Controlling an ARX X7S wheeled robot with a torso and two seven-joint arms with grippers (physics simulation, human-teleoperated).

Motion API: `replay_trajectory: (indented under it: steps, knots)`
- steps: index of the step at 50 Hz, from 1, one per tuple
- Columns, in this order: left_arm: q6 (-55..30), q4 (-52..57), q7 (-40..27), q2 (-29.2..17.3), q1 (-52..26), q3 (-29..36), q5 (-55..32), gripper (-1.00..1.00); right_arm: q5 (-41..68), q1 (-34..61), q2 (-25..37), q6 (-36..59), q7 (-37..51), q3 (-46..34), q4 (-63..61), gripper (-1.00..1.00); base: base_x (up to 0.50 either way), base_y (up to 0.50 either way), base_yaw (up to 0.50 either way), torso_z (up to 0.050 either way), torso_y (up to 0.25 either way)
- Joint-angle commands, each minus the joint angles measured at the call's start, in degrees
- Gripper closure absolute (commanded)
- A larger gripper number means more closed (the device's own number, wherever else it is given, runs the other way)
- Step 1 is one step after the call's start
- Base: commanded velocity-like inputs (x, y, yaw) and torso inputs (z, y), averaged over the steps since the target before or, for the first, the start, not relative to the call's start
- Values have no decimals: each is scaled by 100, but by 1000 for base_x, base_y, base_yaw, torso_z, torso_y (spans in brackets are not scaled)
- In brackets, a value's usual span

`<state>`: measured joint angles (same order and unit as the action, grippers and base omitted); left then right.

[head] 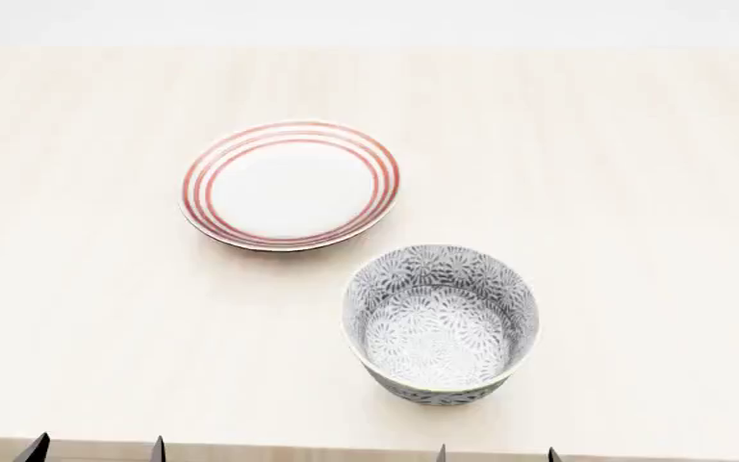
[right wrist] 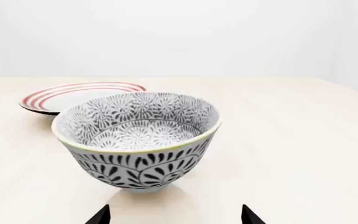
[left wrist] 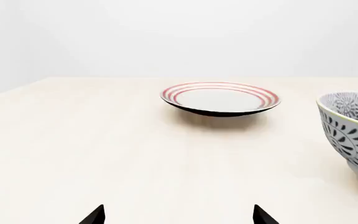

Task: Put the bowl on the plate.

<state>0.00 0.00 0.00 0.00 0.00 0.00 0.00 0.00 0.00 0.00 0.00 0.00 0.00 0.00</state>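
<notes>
The bowl (head: 441, 322), deep and covered in a grey-blue floral pattern, stands upright on the table near its front edge. It fills the middle of the right wrist view as bowl (right wrist: 136, 137) and shows at the edge of the left wrist view as bowl (left wrist: 355, 130). The plate (head: 290, 184), white with red rings, lies behind and left of it, apart from it; plate (left wrist: 220, 98), plate (right wrist: 79, 96). My left gripper (head: 96, 449) and right gripper (head: 498, 453) both stand open at the table's front edge, holding nothing; only the fingertips show. The right gripper (right wrist: 175, 215) is just in front of the bowl.
The pale wooden table (head: 652, 173) carries only these two things. Its front edge runs along the bottom of the head view, and a plain white wall stands behind its far edge.
</notes>
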Motion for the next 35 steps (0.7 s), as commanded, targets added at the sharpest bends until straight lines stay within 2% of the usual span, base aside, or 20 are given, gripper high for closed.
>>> replay_trajectory:
  steps: [1,20,21,35]
  knots:
    - [6,-4,-104,-91,0,104,-91,-100,92,8,87,-12,132,-98,8,-100,0,0,0,0,0]
    - [-51,-34,-380,-341,-25,425,-339,-100,383,21,327,-66,431,-376,60,-100,0,0,0,0,0]
    - [-61,-61,-60,-56,-19,94,-29,-100,98,2,47,-27,102,-47,24,-100,0,0,0,0,0]
    - [-82,7,-413,-291,-24,371,-160,-100,367,22,294,76,407,-297,-132,-100,0,0,0,0,0]
